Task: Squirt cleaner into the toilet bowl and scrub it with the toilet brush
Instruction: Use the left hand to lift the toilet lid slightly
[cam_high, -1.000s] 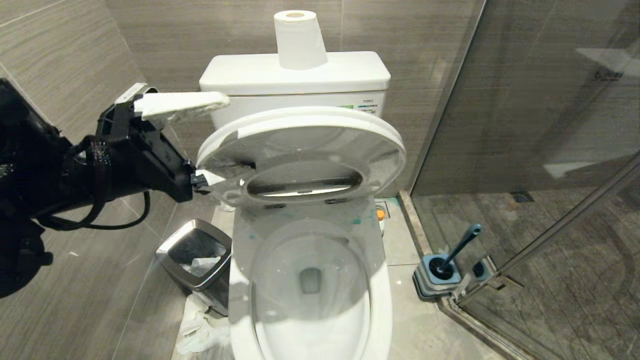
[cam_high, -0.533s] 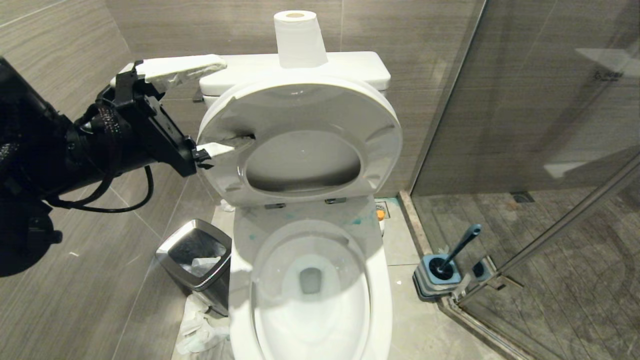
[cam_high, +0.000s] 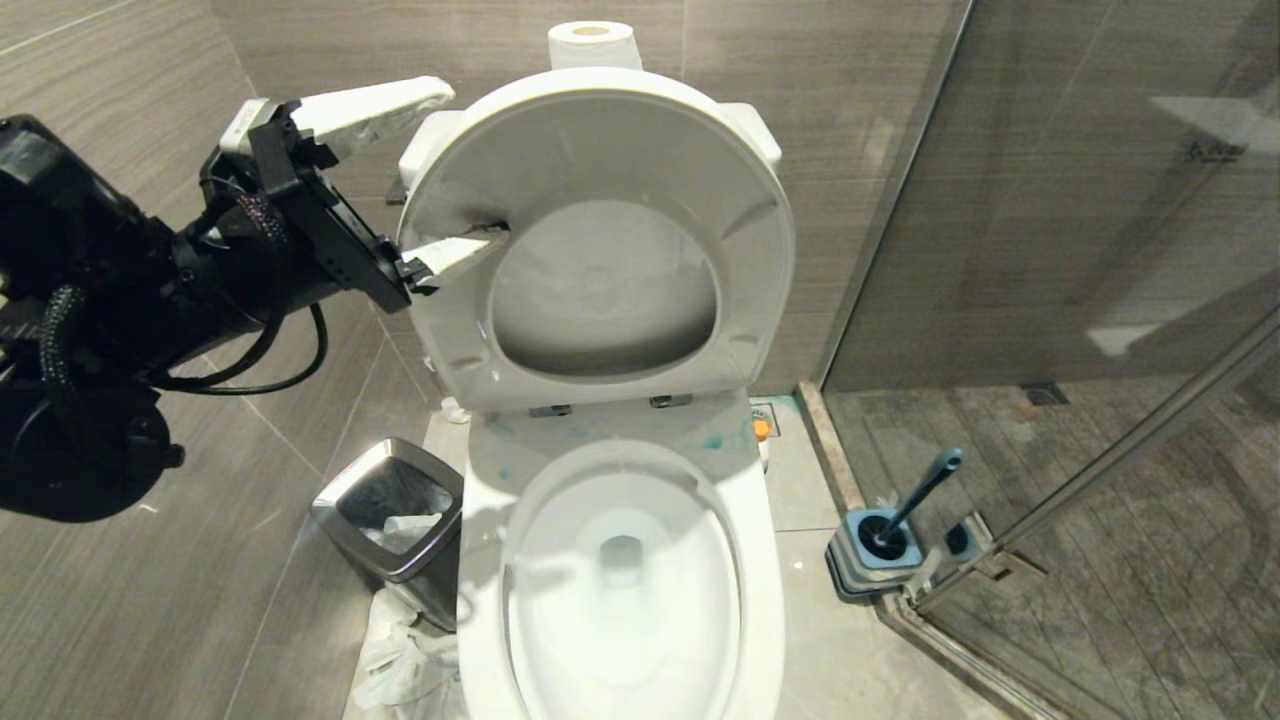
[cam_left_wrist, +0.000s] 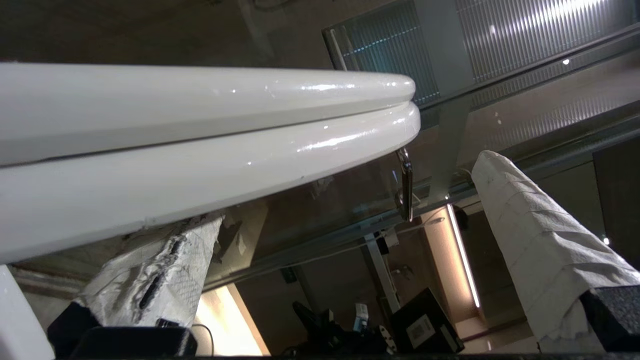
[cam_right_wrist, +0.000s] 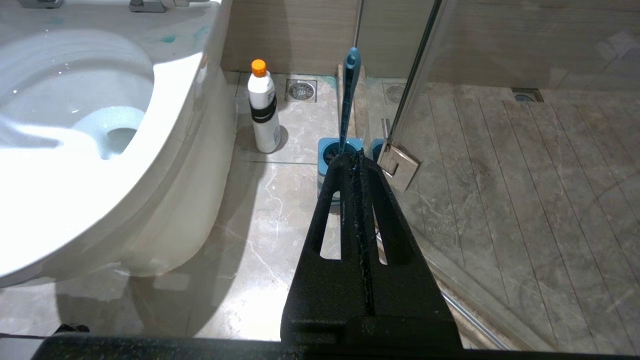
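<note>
The toilet bowl (cam_high: 760, 590) stands uncovered, water in it. Its white seat and lid (cam_high: 600, 130) are raised most of the way, held up by my left gripper. My left gripper (cam_high: 470, 165) is open at their left edge, with one white-wrapped finger (cam_high: 460, 250) against the seat's underside and the other finger (cam_high: 350, 105) behind the lid. In the left wrist view the two rims (cam_left_wrist: 200, 140) lie across that lower finger (cam_left_wrist: 160, 270). The cleaner (cam_right_wrist: 264, 112) stands on the floor beside the bowl. The toilet brush (cam_high: 925, 490) sits in its blue holder (cam_high: 870, 550). My right gripper (cam_right_wrist: 352, 157) is shut and empty, low near the holder.
A steel-rimmed bin (cam_high: 395, 515) stands left of the bowl with crumpled paper (cam_high: 400, 650) on the floor by it. A paper roll (cam_high: 592, 42) sits on the tank. A glass shower partition (cam_high: 1050, 250) closes off the right side, its hinge beside the brush holder.
The seat and lid have swung up from half raised to most of the way up. My left gripper rose with them, its lower finger staying under the seat. The right arm kept still.
</note>
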